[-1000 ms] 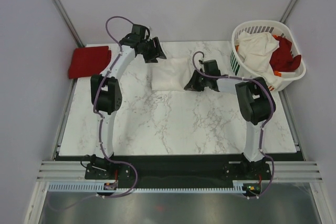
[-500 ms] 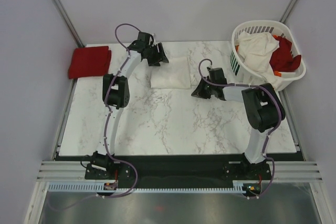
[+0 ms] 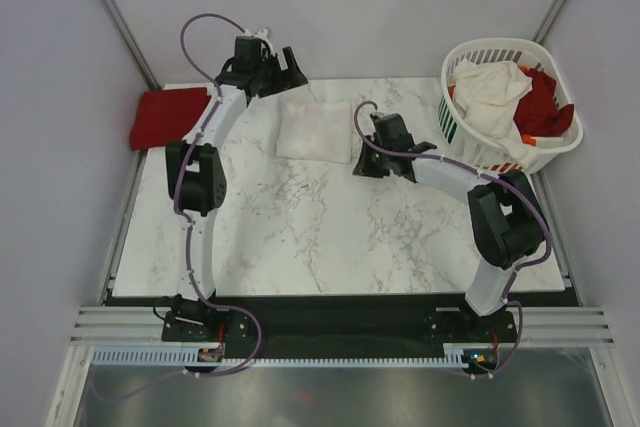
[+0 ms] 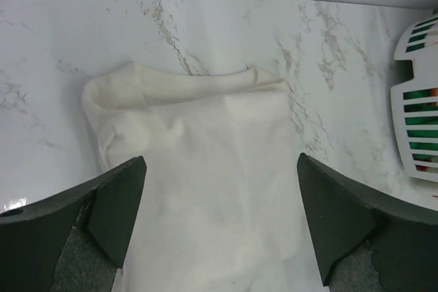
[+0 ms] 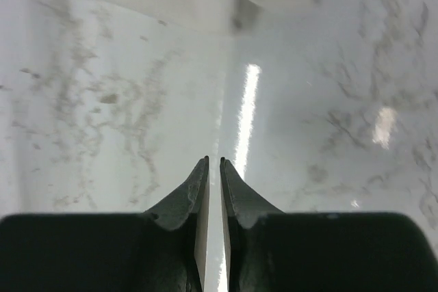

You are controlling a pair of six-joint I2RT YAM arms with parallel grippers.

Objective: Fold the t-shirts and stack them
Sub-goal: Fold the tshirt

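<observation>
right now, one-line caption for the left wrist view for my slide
Open left pincer framing a folded cream t-shirt on the marble table, white laundry basket at the right edge.

The near half of the table (image 3: 330,237) lay open. A basket (image 3: 452,125) blocked the far right corner, a red t-shirt (image 3: 168,115) the far left, and a cream t-shirt (image 3: 313,129) lay between.

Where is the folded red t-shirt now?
In the top view, the red t-shirt lies at the far left corner of the table, left of the left gripper.
</observation>
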